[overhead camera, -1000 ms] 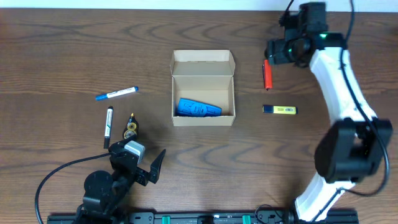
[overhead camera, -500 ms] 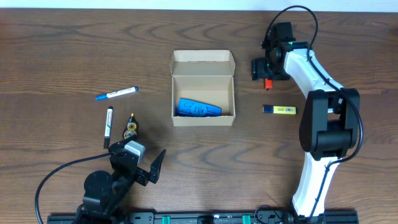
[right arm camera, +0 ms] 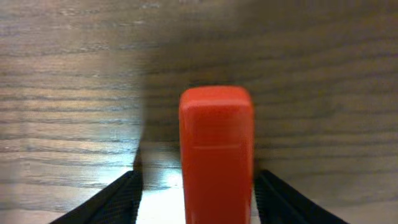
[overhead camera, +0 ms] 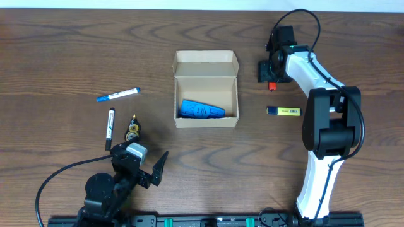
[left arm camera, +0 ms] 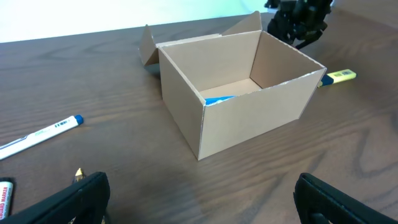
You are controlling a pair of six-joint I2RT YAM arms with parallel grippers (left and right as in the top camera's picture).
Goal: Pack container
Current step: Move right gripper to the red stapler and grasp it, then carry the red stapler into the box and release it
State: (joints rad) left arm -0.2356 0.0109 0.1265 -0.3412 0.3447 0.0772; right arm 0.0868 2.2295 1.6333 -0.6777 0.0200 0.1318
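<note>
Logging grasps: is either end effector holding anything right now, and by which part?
Left end effector holds nothing. Right end effector straddles the red plastic marker along its body; a firm grip cannot be told.

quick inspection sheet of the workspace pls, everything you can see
surface: dark brown wood-grain table, no spills seen
job's things: tan cardboard box, lid flap open, blue ridged object inside
clutter: blue-and-white pen, black-and-white marker, small gold-and-black item, yellow highlighter, red marker, all on the table outside the box
grippers: left pincer open, empty, near the front edge; right pincer open, straddling the red marker
cables: black cable by the left arm; black loop above the right arm
surroundings: black rail along the front edge
</note>
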